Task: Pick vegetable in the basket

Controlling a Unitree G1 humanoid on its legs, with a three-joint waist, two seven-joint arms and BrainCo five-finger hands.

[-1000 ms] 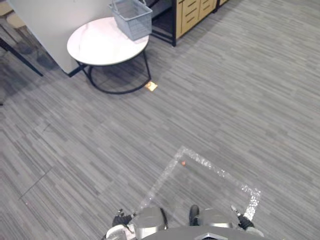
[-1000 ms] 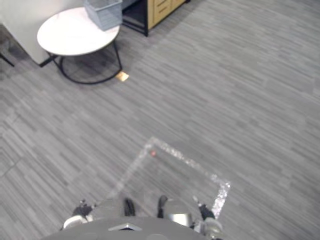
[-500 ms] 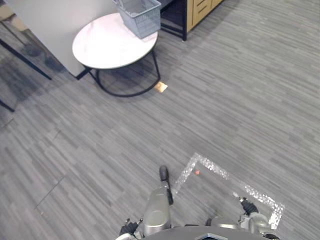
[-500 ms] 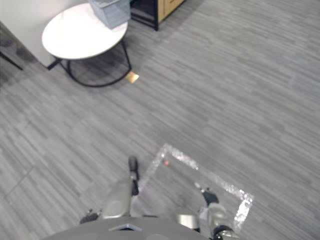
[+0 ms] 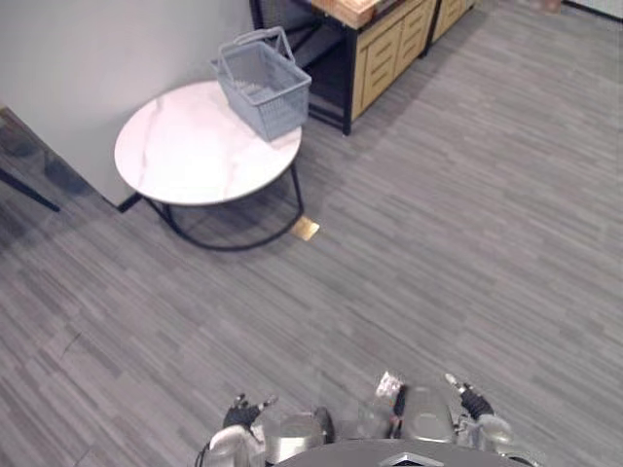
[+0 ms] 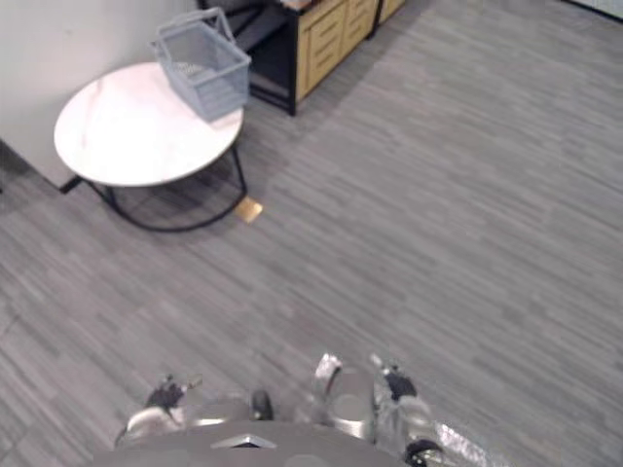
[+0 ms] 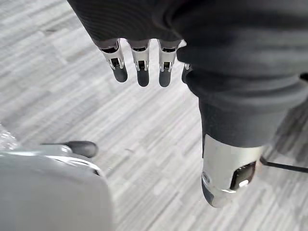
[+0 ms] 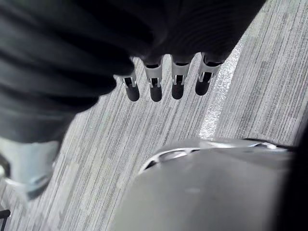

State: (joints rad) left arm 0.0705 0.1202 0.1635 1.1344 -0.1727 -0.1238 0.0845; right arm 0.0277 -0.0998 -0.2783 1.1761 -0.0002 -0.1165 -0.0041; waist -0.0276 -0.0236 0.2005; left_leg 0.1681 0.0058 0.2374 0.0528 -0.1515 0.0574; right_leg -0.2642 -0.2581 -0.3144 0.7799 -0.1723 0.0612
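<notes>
No vegetable can be made out. The grey basket (image 5: 261, 83) stands at the far right edge of the round white table (image 5: 185, 156), its contents too small to tell. The whole view has shifted since a moment ago (the camera moved, not the furniture), and the basket now shows whole. The left hand (image 7: 139, 62) and right hand (image 8: 163, 79) hang with fingers straight and empty, well apart from the table. I judge the approach unfinished.

Item: blue-grey plastic shopping basket (image 5: 265, 86) with lattice walls
Pose: upright, open top facing up, handle raised
Location: at the far right edge of a round white marble-topped table (image 5: 185, 156), beside its rim
Contents: cannot be made out
</notes>
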